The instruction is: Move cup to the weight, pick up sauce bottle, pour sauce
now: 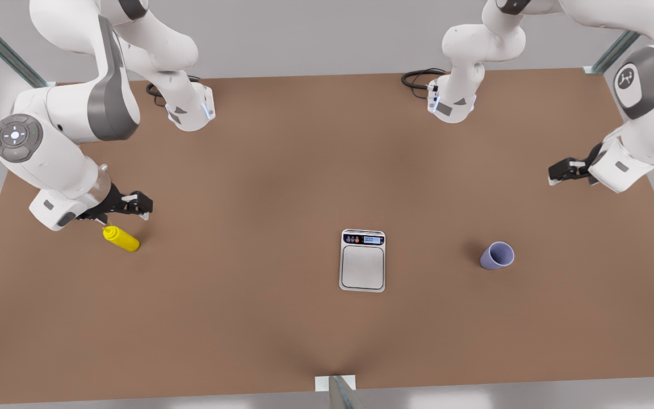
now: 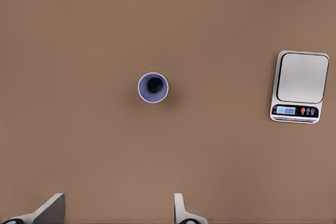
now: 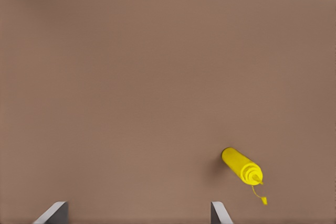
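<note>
The lavender-blue cup (image 1: pixel 497 255) stands upright on the brown table toward the front view's right, apart from the weight (image 1: pixel 363 260), a silver-white scale with a lit display near the middle. In the left wrist view the cup (image 2: pixel 153 87) lies ahead of my left gripper (image 2: pixel 116 209), which is open with nothing between its fingers; the weight (image 2: pixel 299 86) is off to one side. My left gripper (image 1: pixel 560 170) hovers behind the cup. The yellow sauce bottle (image 1: pixel 121 238) sits at the front view's left, just below my open right gripper (image 1: pixel 139 205). The sauce bottle (image 3: pixel 241 166) is off-centre from my right gripper (image 3: pixel 137 212).
Both arm bases (image 1: pixel 191 111) (image 1: pixel 452 105) stand at the table's back edge, each with a black cable (image 1: pixel 418 76) beside it. A small white bracket (image 1: pixel 335 382) sits at the middle of the front edge. Grey walls border the table.
</note>
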Motion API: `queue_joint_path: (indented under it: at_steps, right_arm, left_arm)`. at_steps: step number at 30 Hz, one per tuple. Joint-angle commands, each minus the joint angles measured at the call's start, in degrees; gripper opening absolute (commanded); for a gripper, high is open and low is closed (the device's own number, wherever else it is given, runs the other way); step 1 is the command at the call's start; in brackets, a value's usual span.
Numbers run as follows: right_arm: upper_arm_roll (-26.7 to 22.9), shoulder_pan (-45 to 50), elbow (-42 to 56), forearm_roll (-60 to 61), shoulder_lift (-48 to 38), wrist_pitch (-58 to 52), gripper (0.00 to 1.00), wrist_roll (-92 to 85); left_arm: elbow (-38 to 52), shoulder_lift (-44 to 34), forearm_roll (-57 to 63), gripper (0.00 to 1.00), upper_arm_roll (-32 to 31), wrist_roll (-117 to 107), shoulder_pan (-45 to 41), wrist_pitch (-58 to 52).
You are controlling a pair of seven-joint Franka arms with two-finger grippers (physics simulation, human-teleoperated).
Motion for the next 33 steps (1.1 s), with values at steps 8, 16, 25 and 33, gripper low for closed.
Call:
queue_joint_path:
  at_steps: [8, 16, 25, 33]
  right_arm:
    - [-0.1, -14.0, 0.1, 12.6, -0.9, -2.2, 1.00, -41.4]
    - [-0.3, -35.4, -0.7, 40.9, 10.5, -5.3, 1.00, -87.6]
    - [-0.4, -45.0, -4.4, 54.7, 28.0, -8.3, 1.00, -119.8]
    - [-0.4, -47.7, -11.9, 53.8, 31.9, -8.3, 1.00, -137.1]
  left_arm:
    - [-11.5, 10.1, -0.4, 1.00, 0.2, -0.2, 3.4, 22.0]
    - [-26.8, 13.9, -1.5, 1.00, 0.1, -0.4, 3.4, 42.2]
    - [-26.5, 17.0, -1.4, 1.00, -1.1, -0.4, 3.3, 47.7]
    - [-26.5, 18.5, -1.5, 1.00, -1.1, -0.4, 3.4, 48.6]
